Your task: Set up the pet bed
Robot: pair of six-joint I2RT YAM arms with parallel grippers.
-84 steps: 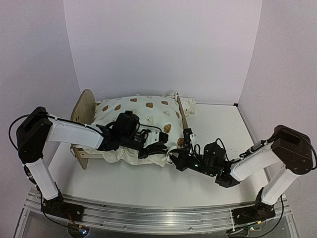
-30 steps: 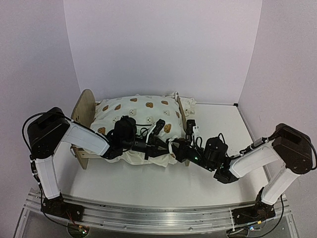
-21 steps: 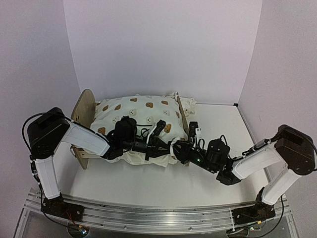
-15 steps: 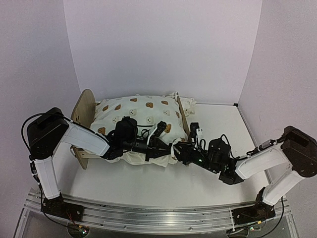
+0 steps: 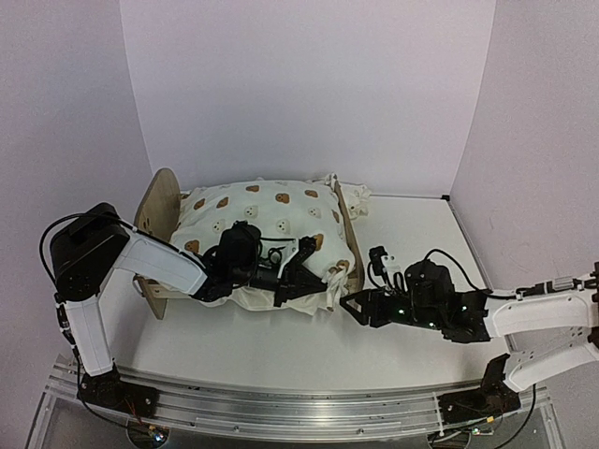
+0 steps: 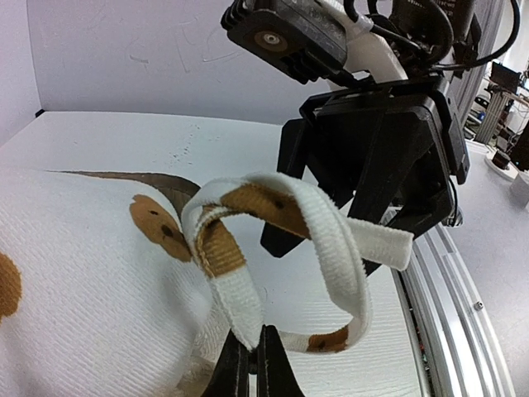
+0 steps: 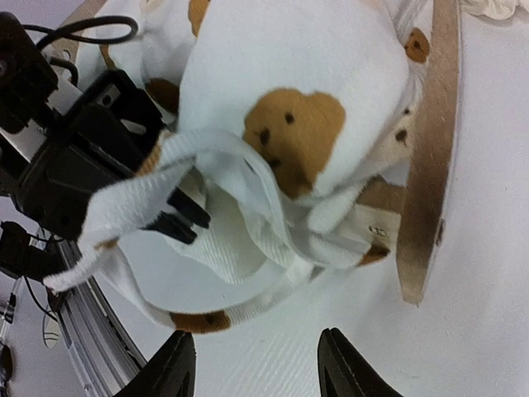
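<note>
The white table [image 5: 412, 234] carries the pet bed [image 5: 271, 210] (left of centre).

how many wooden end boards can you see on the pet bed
2. The left end board stands upright to the left of the duvet; the right end board stands at its right side, partly covered by it. None other seems hidden.

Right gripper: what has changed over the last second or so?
The right gripper opened its jaws and drew back rightward from the duvet corner, apparently releasing the tie string. The left gripper stays shut on that string; the pet bed has not moved.
</note>
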